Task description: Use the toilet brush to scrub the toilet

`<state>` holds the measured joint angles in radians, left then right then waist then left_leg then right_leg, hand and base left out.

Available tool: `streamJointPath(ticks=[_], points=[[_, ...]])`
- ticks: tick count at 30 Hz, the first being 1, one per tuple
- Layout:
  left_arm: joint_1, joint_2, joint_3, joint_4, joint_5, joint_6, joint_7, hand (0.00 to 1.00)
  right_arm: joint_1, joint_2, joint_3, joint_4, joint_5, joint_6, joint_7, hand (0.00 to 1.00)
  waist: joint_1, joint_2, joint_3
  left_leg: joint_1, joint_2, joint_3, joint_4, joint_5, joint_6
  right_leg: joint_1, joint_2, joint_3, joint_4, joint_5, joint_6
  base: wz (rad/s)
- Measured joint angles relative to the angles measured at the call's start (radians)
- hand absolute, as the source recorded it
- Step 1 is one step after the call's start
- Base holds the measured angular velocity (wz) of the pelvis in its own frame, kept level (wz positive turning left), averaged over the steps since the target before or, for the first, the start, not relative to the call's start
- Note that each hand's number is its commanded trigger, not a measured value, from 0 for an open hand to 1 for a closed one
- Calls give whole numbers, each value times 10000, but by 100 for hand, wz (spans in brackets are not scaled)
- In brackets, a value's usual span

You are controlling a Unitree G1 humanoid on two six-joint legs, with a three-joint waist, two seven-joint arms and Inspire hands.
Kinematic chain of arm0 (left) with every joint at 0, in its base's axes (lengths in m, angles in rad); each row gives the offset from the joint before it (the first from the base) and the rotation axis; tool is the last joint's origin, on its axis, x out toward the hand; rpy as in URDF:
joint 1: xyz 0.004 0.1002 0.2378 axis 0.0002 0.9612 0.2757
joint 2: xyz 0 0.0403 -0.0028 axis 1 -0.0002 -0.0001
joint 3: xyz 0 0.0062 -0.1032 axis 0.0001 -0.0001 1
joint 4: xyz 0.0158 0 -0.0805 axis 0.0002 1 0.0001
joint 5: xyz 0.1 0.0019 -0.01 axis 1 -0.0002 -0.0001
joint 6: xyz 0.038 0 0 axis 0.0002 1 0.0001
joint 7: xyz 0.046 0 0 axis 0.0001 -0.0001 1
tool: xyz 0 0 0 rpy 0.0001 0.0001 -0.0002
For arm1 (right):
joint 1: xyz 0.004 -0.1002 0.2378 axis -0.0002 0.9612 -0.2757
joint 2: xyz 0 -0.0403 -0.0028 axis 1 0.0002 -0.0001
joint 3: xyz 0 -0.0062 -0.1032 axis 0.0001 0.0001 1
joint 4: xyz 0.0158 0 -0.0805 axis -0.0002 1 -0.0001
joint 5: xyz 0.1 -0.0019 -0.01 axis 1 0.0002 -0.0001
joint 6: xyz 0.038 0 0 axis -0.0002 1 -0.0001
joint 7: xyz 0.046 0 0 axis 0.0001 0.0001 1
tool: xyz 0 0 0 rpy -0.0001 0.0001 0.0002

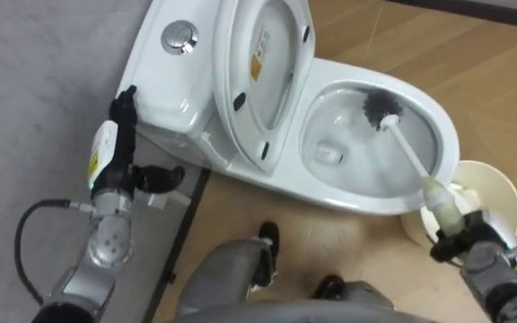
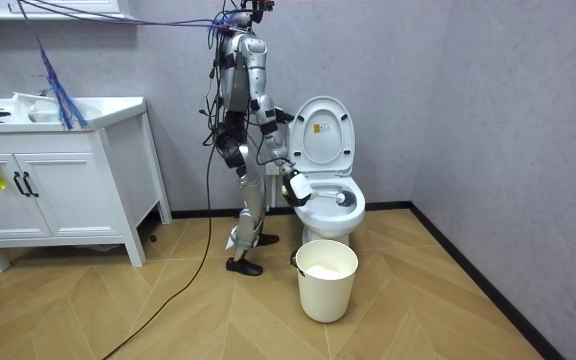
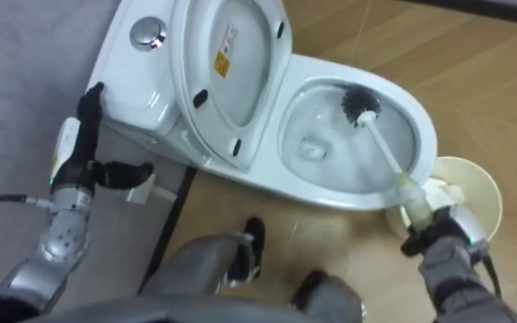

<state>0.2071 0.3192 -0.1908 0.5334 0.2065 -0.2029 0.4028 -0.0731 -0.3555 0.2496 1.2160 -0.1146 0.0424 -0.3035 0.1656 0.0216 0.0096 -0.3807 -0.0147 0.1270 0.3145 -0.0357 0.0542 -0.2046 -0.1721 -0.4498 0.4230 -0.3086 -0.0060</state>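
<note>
Lower right of frame: your right hand (image 1: 460, 244) grips the brush (image 1: 409, 151), bristles in the toilet bowl (image 1: 447, 130), upper centre. Scrubbing step, by the look of it; next, sweep the bowl wall. Left hand (image 1: 119, 148), fingers straight, mid-left.

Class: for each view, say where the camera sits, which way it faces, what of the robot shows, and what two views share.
Left eye view: on the robot's head, looking down at the toilet; left hand beside it, right hand gripping the toilet brush.
Right eye view: same head, slightly shifted.
Room view: off in the room, facing the toilet; whole robot standing.
All share toilet and bucket.
</note>
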Motion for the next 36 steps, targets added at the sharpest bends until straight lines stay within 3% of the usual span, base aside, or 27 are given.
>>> streamJointPath(ticks=[3,5,7,10,12,18,25,31,35,36], points=[[1021,-40,371,353,-1,468,-98,0,919,130,-432,-439,27,-120,4,100,-265,-192,-69,561,-44,-27,-203,-78,-84,727,86,-147,-513,43,68,8],[1648,-292,955,559,12,919,-286,0,1457,297,-822,-639,10,-219,15,100,-417,-322,-105,866,-39,-186,-286,-199,-157,1160,217,-207,-833,70,90,6],[2026,-421,1269,611,-1,927,-409,0,1665,403,-932,-613,11,-263,72,100,-544,-495,-21,1142,-66,-220,-371,-211,-175,1521,282,-267,-1049,68,97,16],[2277,-820,1590,897,-250,921,-389,0,1973,444,-1189,-625,18,-482,183,100,-521,-575,9,1617,-63,-229,-437,-346,-242,2102,371,-291,-1389,100,143,3],[2296,-896,1626,1028,-303,922,-382,0,2158,514,-1429,-741,29,-561,182,100,-541,-623,18,1845,-55,-259,-535,-414,-279,2328,409,-278,-1521,104,154,-4],[2248,-1066,2345,1499,-159,924,-361,0,2542,780,-2013,-943,261,-756,147,100,-733,-718,-66,2583,-152,-182,-938,-524,-370,3024,476,-203,-1923,123,193,-6],[2121,-1241,2684,2592,-182,978,-193,0,2726,942,-2652,-977,181,-760,-28,100,-1008,-812,-71,3294,-143,274,-1123,-714,-470,3540,521,380,-2242,121,197,-20],[1660,-1484,2685,3814,-175,1435,-297,0,2914,1307,-2931,-1004,18,-717,-130,100,-1348,-809,-72,3566,-123,504,-1184,-805,-495,3693,541,799,-2309,124,197,-17],[1326,-1538,2689,3971,-162,1677,-433,0,3024,1535,-3069,-818,-220,-627,-223,100,-1489,-744,-70,3749,-9,641,-1169,-995,-510,3744,556,935,-2179,136,202,-14],[1283,-1540,2689,3970,-162,1689,-434,0,3072,1574,-3131,-774,-297,-620,-223,80,-1537,-729,-68,3752,22,633,-1168,-1021,-515,3745,562,936,-2180,137,205,-5]])
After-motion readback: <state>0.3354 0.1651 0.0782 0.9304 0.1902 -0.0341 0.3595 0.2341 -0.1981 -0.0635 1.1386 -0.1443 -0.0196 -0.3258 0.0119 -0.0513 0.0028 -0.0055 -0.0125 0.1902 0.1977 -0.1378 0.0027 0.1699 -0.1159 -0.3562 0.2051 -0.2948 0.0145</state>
